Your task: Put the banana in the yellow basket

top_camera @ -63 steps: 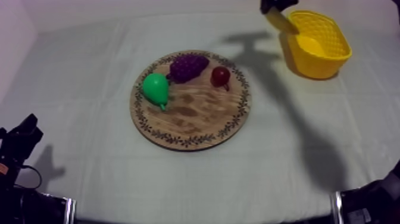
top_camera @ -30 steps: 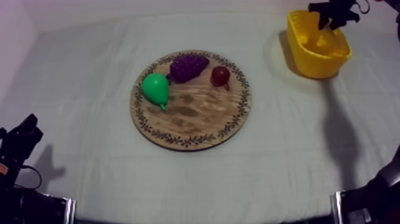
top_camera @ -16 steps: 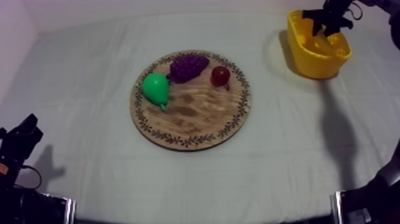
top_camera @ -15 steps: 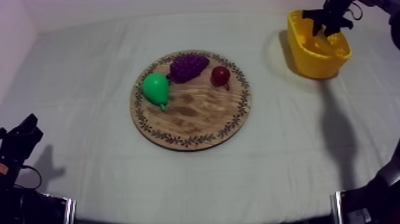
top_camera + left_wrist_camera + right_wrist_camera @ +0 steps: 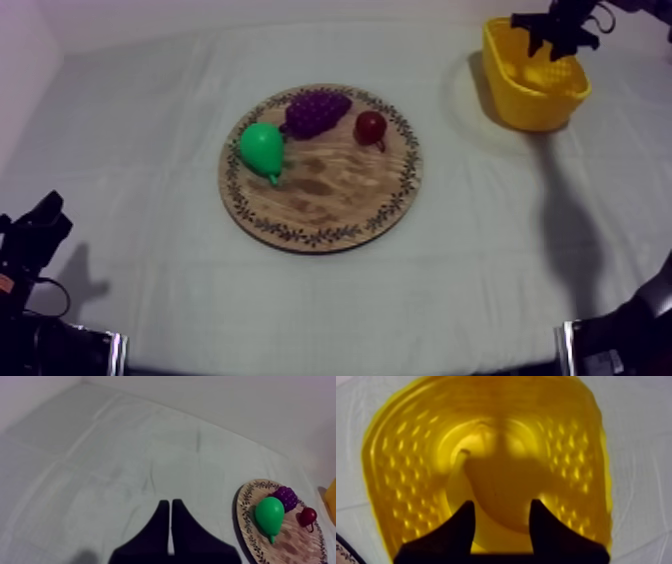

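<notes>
Yellow basket (image 5: 530, 108) at the worktop's far right holds the banana (image 5: 506, 488), lying on its floor. Right end effector (image 5: 502, 505) hangs just above it, fingers parted, released. Left end effector (image 5: 170, 505) is clenched on nothing over bare cloth. Pear (image 5: 262, 148), grapes (image 5: 315, 110) and small red fruit (image 5: 371, 126) sit on the wooden board (image 5: 330, 195)

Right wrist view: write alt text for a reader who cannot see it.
The banana lies on the floor of the yellow basket, just below the right gripper, whose two black fingers stand apart and hold nothing. Grey-white cloth shows around the basket.
</notes>
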Controlling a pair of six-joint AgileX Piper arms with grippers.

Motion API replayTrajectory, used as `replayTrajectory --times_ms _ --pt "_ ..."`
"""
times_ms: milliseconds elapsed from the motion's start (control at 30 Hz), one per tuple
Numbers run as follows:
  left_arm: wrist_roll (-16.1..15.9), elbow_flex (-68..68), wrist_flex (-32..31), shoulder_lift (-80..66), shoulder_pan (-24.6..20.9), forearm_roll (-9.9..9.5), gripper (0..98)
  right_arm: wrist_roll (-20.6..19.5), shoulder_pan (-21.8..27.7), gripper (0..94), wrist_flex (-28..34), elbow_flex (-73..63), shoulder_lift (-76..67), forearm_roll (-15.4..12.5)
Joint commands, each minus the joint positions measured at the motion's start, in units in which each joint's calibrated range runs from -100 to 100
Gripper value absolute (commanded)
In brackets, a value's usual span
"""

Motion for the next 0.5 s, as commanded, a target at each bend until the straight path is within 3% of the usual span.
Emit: replayTrajectory --times_ms 0,133,467 --pt "0.0 0.0 0.0 0.0 0.0 -0.01 0.1 -2.0 -0.8 18.8 -4.4 6.3 -4.5 1.9" --pt "0.0 0.0 0.0 0.0 0.0 -0.01 0.1 -7.5 -2.1 4.6 -10.5 17.0 -12.4 6.1" --pt "0.0 0.0 0.0 0.0 0.0 -0.01 0.1 -10.9 -2.4 0.4 -22.0 42.8 -37.3 8.3"
